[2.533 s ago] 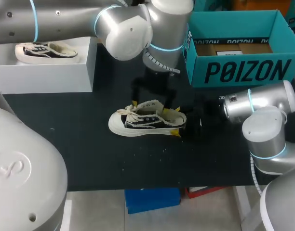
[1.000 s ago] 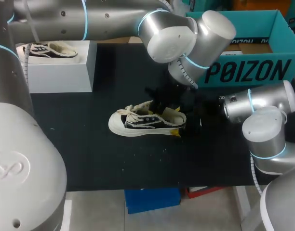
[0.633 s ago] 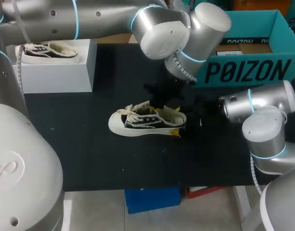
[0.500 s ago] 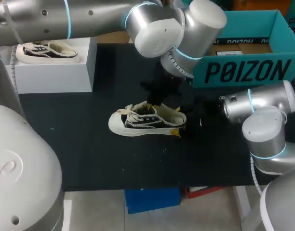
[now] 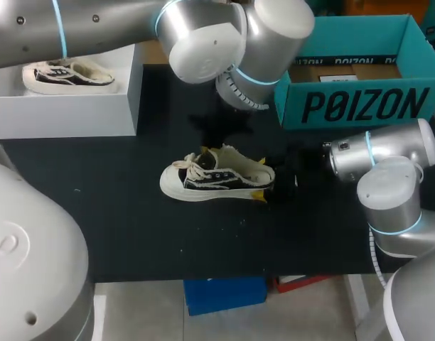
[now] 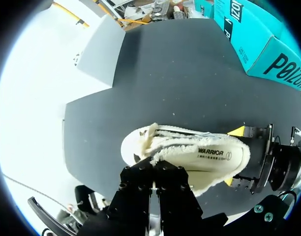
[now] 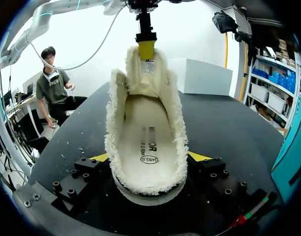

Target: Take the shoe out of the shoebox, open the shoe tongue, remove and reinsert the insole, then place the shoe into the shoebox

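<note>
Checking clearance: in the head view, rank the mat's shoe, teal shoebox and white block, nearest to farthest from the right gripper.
1. shoe: heel in the right gripper.
2. teal shoebox: back right.
3. white block: far left.

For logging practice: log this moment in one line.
step: open tongue | left gripper: shut on tongue | right gripper: shut on shoe | insole: in shoe

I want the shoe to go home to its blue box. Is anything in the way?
Nothing lies on the table between the shoe and the shoebox. The left arm hangs above that stretch, its fingers on the tongue, and the right gripper clamps the heel.
</note>
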`<state>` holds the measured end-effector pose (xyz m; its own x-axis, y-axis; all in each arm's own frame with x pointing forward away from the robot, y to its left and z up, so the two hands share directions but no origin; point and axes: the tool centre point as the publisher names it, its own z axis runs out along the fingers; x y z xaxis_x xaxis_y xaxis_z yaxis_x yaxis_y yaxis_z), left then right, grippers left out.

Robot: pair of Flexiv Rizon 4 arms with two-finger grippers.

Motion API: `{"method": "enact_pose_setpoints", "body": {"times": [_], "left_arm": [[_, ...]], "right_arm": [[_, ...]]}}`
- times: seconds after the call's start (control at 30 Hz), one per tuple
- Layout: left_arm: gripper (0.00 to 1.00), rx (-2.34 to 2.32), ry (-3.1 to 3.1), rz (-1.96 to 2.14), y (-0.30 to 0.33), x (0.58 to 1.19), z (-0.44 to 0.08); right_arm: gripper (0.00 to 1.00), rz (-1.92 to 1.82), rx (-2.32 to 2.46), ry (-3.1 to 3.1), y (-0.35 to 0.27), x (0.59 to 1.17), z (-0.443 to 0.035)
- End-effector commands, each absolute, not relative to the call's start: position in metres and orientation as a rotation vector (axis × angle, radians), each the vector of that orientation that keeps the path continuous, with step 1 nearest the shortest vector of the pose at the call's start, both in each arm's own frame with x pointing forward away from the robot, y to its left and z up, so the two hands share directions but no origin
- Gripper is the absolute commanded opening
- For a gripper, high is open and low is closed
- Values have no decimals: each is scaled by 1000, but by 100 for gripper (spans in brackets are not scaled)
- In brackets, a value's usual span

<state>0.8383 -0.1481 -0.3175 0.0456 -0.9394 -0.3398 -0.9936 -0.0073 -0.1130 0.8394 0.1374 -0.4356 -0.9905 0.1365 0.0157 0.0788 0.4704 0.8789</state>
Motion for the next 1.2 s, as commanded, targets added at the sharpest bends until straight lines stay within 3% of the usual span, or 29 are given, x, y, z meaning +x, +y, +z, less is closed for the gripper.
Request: {"method": "enact_pose_setpoints", "body": {"times": [0.03,0.53,0.57,0.6,1.2], "left_arm": [[0,-2026,1965,181,-134,831,-313],[0,-2056,1908,231,-104,817,-325],[43,-2060,1902,229,-103,817,-325],[100,-2067,1897,224,-101,816,-324],[100,-2129,1828,207,-68,809,-323]], "right_arm": [[0,1573,196,2647,139,841,-437],[0,1573,196,2647,139,841,-437],[0,1573,196,2647,139,841,-437],[0,1573,196,2647,139,841,-437],[0,1573,196,2647,139,841,-437]]}}
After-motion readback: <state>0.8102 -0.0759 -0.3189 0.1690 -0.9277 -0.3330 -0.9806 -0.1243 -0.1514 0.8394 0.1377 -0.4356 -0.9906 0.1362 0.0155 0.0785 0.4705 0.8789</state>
